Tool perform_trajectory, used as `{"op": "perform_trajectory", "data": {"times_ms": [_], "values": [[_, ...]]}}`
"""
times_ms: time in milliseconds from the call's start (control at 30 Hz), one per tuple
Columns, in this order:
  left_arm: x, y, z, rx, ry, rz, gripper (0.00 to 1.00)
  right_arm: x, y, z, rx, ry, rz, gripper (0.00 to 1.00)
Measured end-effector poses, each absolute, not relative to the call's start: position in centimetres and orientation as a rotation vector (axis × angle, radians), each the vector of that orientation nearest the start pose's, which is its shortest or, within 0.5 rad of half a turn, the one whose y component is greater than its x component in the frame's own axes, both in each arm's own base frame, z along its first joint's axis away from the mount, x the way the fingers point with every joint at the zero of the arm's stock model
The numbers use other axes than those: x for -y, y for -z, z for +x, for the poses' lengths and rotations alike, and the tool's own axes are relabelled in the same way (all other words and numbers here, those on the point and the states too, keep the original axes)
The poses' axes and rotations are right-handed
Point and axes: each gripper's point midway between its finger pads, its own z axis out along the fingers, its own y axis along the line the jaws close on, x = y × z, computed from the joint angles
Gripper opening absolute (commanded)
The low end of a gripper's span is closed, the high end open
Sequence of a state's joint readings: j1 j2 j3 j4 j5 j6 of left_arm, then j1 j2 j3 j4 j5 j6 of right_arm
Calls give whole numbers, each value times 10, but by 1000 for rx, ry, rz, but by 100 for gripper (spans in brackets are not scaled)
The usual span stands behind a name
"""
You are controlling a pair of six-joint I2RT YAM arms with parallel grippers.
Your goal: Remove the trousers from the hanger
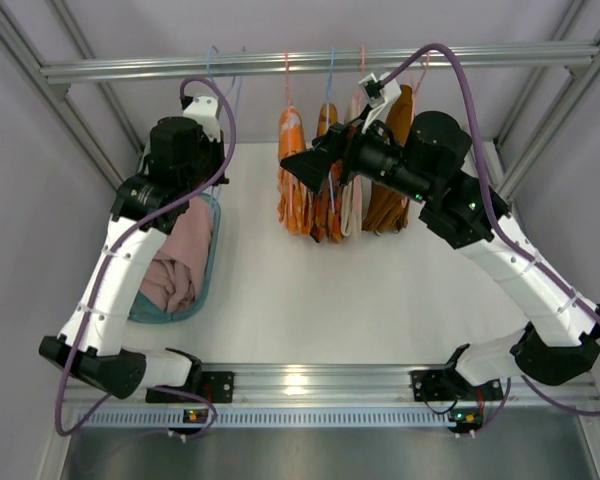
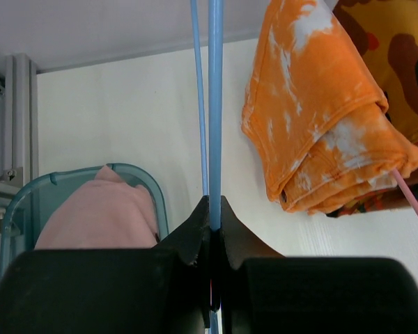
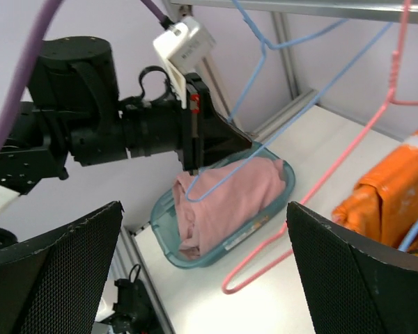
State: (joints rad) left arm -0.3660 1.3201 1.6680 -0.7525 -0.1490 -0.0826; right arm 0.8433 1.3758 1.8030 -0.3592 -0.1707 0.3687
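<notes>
The pale pink trousers [image 1: 180, 255] lie bunched in a teal basket [image 1: 205, 290], off any hanger; they also show in the left wrist view [image 2: 97, 216] and the right wrist view [image 3: 230, 198]. The orange trousers [image 1: 292, 170] with white blotches hang folded over a pink hanger [image 3: 334, 170], seen close in the left wrist view [image 2: 313, 118]. My left gripper [image 2: 214, 209] is shut on the wire of a bare blue hanger [image 2: 215, 104] above the basket. My right gripper [image 3: 203, 209] is open wide and empty, beside the hanging clothes [image 1: 305, 165].
On the rail next to the orange trousers hang an orange patterned garment [image 1: 325, 195], a pale one [image 1: 352, 205] and a dark brown one [image 1: 388, 195]. The metal rail [image 1: 130, 70] crosses the back. Frame posts stand at both back corners.
</notes>
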Motion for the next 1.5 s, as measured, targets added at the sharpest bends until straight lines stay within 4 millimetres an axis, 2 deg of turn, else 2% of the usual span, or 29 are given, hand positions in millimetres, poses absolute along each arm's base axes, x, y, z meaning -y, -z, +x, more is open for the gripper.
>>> {"op": "perform_trajectory", "data": {"times_ms": [233, 600, 700, 900, 1000, 1033, 1167, 1233, 1300, 1433, 1500], "values": [[117, -372, 382, -1952, 135, 132, 0, -319, -481, 268, -1601, -1055, -443, 100], [128, -349, 399, -2010, 167, 85, 2, -312, -459, 276, -1672, -1088, -388, 99], [130, -345, 402, -2021, 174, 74, 10, -311, -457, 277, -1679, -1090, -379, 99], [135, -341, 402, -2029, 211, 65, 18, -309, -456, 277, -1677, -1098, -374, 99], [136, -336, 402, -2039, 211, 69, 37, -307, -450, 278, -1691, -1093, -368, 100], [136, -335, 401, -2042, 211, 70, 46, -307, -448, 279, -1696, -1091, -366, 99], [135, -337, 397, -2031, 222, 73, 64, -306, -446, 280, -1701, -1086, -366, 99], [133, -345, 388, -2011, 232, 72, 67, -304, -447, 280, -1697, -1081, -364, 100], [129, -361, 378, -1970, 244, 67, 72, -299, -446, 279, -1694, -1071, -360, 99], [118, -410, 343, -1837, 284, 77, 78, -281, -436, 275, -1700, -1039, -334, 99], [114, -433, 321, -1766, 315, 104, 77, -269, -429, 274, -1707, -1019, -312, 99]]}}
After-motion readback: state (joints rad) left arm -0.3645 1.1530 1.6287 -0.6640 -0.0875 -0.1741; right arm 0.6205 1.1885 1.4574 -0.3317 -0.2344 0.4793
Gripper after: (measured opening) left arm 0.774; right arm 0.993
